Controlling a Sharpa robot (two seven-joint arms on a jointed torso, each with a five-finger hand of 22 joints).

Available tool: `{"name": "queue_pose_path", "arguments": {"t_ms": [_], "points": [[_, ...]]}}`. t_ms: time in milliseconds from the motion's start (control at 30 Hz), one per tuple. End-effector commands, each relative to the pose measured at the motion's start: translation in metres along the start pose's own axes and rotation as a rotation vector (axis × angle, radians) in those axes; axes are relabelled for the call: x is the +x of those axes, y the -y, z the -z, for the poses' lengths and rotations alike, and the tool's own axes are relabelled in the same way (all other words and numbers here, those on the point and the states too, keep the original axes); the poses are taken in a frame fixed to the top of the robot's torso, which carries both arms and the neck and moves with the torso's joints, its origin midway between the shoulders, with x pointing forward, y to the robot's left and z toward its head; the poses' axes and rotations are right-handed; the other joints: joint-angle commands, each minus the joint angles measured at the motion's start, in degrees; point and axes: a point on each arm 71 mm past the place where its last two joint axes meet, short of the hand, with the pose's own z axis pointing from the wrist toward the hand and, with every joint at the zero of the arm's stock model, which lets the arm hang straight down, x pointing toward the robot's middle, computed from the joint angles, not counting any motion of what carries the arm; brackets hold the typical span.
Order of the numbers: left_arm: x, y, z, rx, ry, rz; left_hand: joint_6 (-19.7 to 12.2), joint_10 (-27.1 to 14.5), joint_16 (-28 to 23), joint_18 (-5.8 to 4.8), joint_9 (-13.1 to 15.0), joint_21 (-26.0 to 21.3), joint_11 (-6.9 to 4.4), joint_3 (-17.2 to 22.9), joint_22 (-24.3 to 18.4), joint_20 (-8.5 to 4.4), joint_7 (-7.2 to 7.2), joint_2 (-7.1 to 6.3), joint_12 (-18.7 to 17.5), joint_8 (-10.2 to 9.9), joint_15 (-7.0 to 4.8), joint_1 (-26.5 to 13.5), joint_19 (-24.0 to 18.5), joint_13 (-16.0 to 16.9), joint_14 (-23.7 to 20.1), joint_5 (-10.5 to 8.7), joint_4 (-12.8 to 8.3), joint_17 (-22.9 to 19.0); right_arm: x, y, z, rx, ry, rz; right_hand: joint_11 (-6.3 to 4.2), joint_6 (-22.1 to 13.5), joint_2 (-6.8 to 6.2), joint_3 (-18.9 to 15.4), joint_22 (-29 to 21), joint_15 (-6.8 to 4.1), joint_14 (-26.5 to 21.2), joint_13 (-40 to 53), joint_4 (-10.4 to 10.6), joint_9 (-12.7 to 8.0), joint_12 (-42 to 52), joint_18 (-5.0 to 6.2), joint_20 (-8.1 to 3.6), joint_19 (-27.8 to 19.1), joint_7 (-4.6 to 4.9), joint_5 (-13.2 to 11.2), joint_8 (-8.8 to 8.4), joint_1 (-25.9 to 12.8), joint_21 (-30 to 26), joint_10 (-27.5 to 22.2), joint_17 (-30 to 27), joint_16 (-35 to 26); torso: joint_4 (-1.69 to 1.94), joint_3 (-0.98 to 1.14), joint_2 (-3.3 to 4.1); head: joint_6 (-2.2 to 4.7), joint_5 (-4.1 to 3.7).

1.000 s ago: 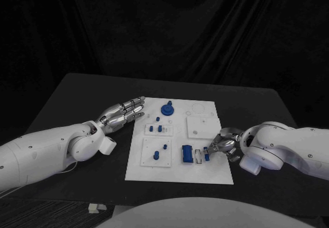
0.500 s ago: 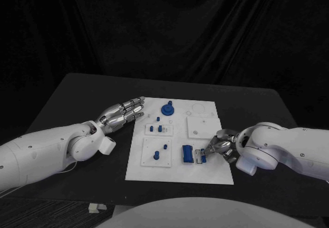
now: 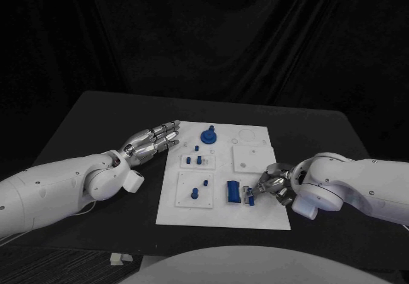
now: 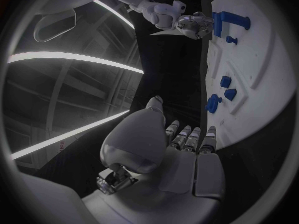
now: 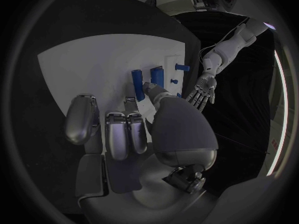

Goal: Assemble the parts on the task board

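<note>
Blue parts (image 3: pixel 233 191) on unlabelled white task board (image 3: pixel 223 213)

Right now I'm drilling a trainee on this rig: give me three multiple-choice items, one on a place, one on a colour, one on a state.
1. Where is the right hand?
A. at the task board's right edge
B. beyond the board's far end
C. off the table

2. What colour are the parts?
A. red
B. blue
C. green

3. How is the left hand?
A. gripping a part
B. pressing the board
C. holding nothing, fingers extended

Answers: 1 A, its fingers meet a small part near the task board edge. 2 B, all are blue. 3 C, it lies beside the board.
</note>
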Motion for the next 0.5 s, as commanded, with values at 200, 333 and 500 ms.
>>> {"name": "queue_pose_path", "arguments": {"t_ms": [200,333,500], "points": [[0.0020,0.0005,-0.0008,0.014,-0.010,0.013,-0.1,0.0,-0.2,0.92,0.1,-0.2,0.46,-0.1,0.0,0.43,-0.20,-0.08,0.3,0.1,0.30,0.5,0.1,0.1,-0.1,0.09,-0.2,-0.1,0.0021,0.0010,-0.0015,0.011,-0.005,0.014,-0.18,-0.3,0.12,-0.4,8.9,-0.06,5.9,15.1,-0.1,-0.1,0.1,1.06,-0.13,-0.5,0.25,-0.3,0.35,-0.5,-0.7,6.1,14.5,0.1,-0.01,0.00,0.02,-0.01,0.06],[0.0022,0.0004,-0.0008,0.014,-0.011,0.013,-0.1,0.0,-0.2,0.91,0.1,-0.2,0.46,-0.1,0.0,0.43,-0.24,-0.08,0.3,0.1,0.34,0.4,0.1,0.1,-0.1,0.10,-0.2,-0.1,0.0017,-0.0001,-0.0016,0.003,0.006,0.019,-0.18,-0.2,0.25,-0.4,8.8,-0.06,5.8,15.1,0.0,-0.1,0.1,1.13,-0.12,-0.6,0.24,-0.3,0.44,-0.6,-1.1,6.1,14.3,0.0,-0.01,0.00,0.05,-0.01,0.01],[0.0022,0.0004,-0.0006,0.014,-0.011,0.013,-0.1,0.0,-0.2,0.91,0.1,-0.2,0.46,-0.1,0.0,0.43,-0.24,-0.08,0.3,0.1,0.34,0.4,0.1,0.1,-0.1,0.10,-0.2,-0.1,0.0015,-0.0012,-0.0017,-0.006,0.014,0.022,-0.22,-0.1,0.35,-0.7,8.7,-0.08,5.8,15.1,0.3,0.0,0.1,1.17,-0.12,-0.7,0.18,-0.8,0.73,-1.1,-1.3,6.1,14.4,0.0,-0.01,0.02,0.07,-0.01,0.14]]}}
